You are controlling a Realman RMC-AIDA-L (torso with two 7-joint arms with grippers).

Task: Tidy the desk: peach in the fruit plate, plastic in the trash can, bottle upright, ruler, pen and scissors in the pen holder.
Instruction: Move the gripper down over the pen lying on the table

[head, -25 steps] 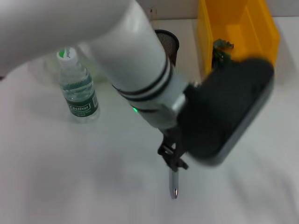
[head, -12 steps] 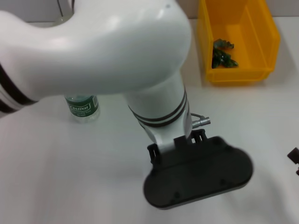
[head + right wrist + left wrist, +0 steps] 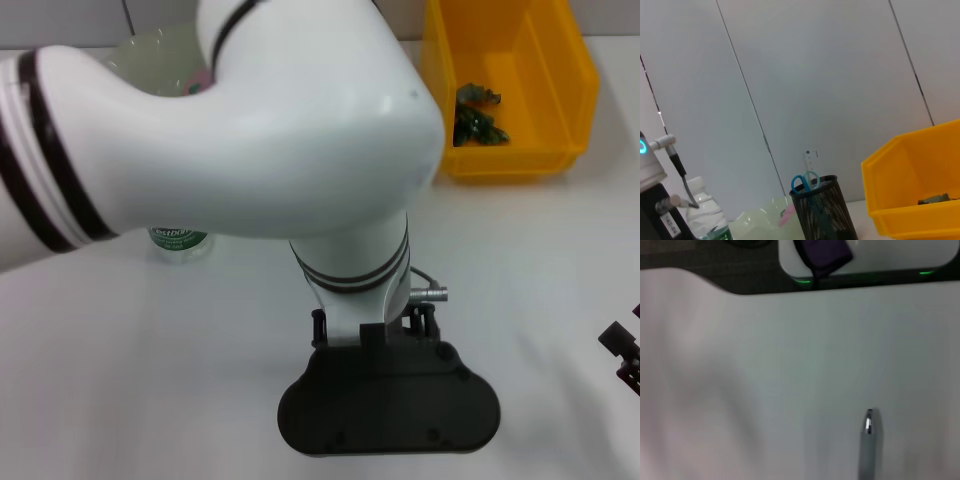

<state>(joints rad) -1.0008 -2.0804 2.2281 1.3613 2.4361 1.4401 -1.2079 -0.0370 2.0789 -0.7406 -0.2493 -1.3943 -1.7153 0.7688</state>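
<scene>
My left arm fills the middle of the head view, and its black wrist housing (image 3: 388, 412) hangs low over the near table, hiding the left gripper. A silver pen (image 3: 868, 442) shows in the left wrist view, its tip over the white table. The bottle (image 3: 181, 240) stands upright behind the arm. Blue scissors (image 3: 805, 182) stick out of the black mesh pen holder (image 3: 822, 212). The pink peach (image 3: 198, 82) lies in the clear green fruit plate (image 3: 145, 60). Green plastic (image 3: 478, 113) sits in the yellow trash can (image 3: 510, 160). My right gripper (image 3: 624, 350) waits at the right edge. The ruler stands in the pen holder.
A grey wall rises behind the table. The robot's base (image 3: 865, 257) lies beyond the table's near edge. White tabletop (image 3: 540, 260) stretches between the left wrist and the yellow trash can.
The left arm has swung its wrist back toward the near edge, now covering the spot where the pen showed under the gripper. The right gripper has come into view at the right edge.
</scene>
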